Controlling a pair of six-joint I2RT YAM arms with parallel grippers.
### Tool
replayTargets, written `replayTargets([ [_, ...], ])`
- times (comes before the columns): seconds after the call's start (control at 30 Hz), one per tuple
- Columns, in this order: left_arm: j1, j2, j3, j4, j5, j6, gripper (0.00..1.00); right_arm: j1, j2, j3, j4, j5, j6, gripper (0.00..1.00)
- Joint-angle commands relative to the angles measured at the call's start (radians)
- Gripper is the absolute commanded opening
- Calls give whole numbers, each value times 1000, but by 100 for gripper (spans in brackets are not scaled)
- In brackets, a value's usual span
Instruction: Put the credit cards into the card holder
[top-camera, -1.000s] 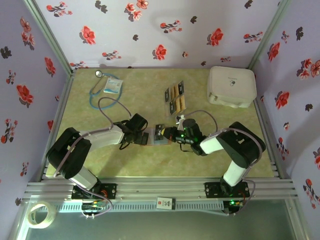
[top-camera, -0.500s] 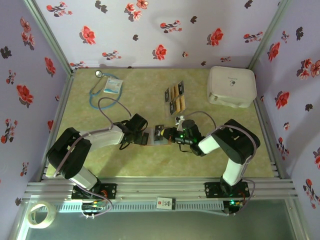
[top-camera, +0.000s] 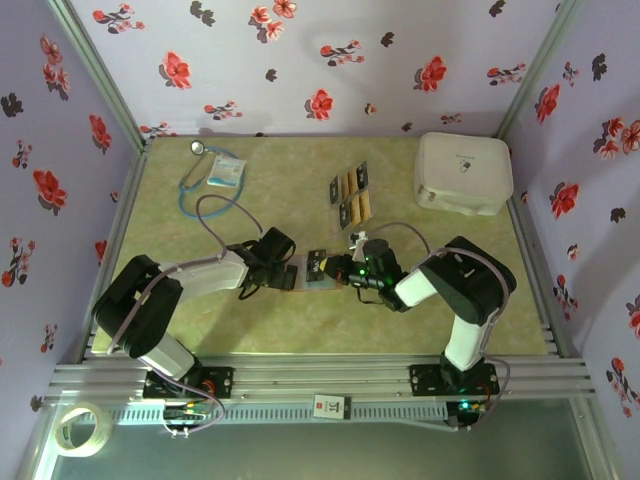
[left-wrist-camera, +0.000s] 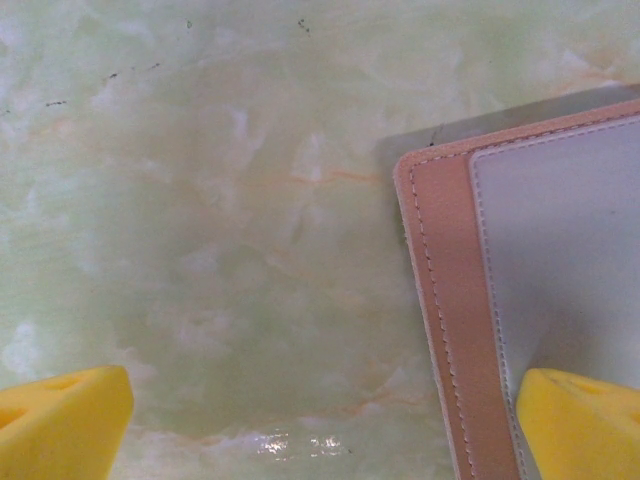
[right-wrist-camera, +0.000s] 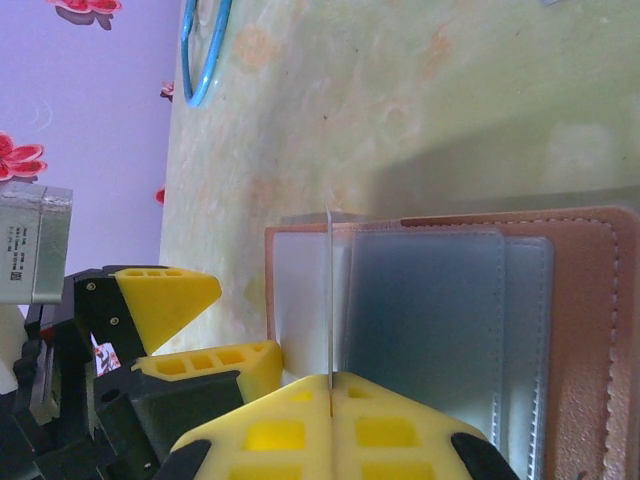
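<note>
The right gripper (right-wrist-camera: 330, 390) pinches a thin credit card (right-wrist-camera: 329, 290) edge-on over the open brown card holder (right-wrist-camera: 585, 300), while the left gripper (left-wrist-camera: 320, 420) gapes wide, straddling its edge

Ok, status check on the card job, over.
Left gripper open, one finger over the card holder. Right gripper shut on a card, edge-on above the open holder. More cards lie farther back. Nothing blocking the pocket.

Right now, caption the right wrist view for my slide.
Right gripper, shut on an edge-on credit card, at the clear pockets of the open card holder; open left gripper alongside.
</note>
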Motion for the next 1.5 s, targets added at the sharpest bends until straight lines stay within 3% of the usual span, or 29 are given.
replayTargets([
  [0.0, -6, 12, -24, -8, -24, -10, 100, 7, 19, 20, 23, -17, 8, 0],
  [1.47, -6, 19, -26, 4, -20, -9, 100, 29, 49, 1, 2, -31, 14, 0],
])
